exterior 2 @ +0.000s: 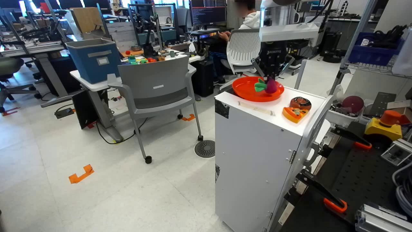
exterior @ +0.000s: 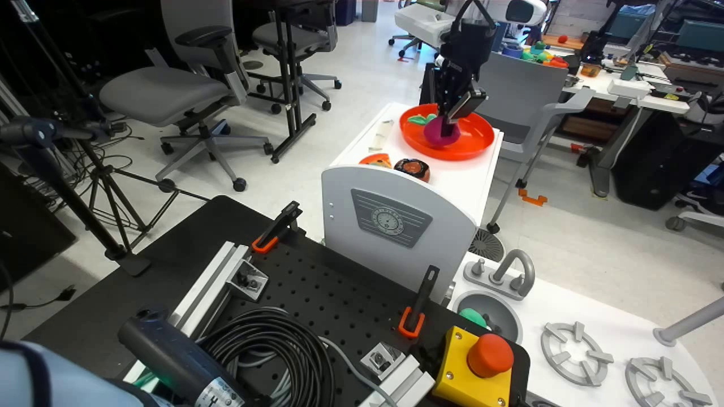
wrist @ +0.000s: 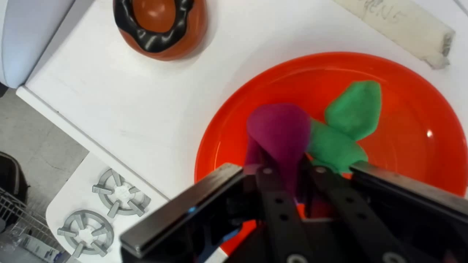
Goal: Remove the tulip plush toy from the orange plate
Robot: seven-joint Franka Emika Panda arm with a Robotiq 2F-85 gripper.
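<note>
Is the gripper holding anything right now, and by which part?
Yes: the gripper holds the tulip plush toy by its magenta bloom, not by its green leaf.

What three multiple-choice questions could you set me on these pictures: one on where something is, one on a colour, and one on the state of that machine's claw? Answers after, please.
1. Where is the toy pizza slice?
A. In the sink
B. On the white surface, beside the round brown item
C. On the floor

2. What colour are the leaves of the tulip plush toy?
A. Green
B. Blue
C. White

3. How is the gripper at the orange plate?
A. Wide open, holding nothing
B. Clamped on the plate's rim
C. Closed on the toy

Answers:
1: B, as both exterior views show slice and brown item side by side there.
2: A, as the wrist view shows green cloth against the plate.
3: C, as in the wrist view pink plush shows between the fingers.
</note>
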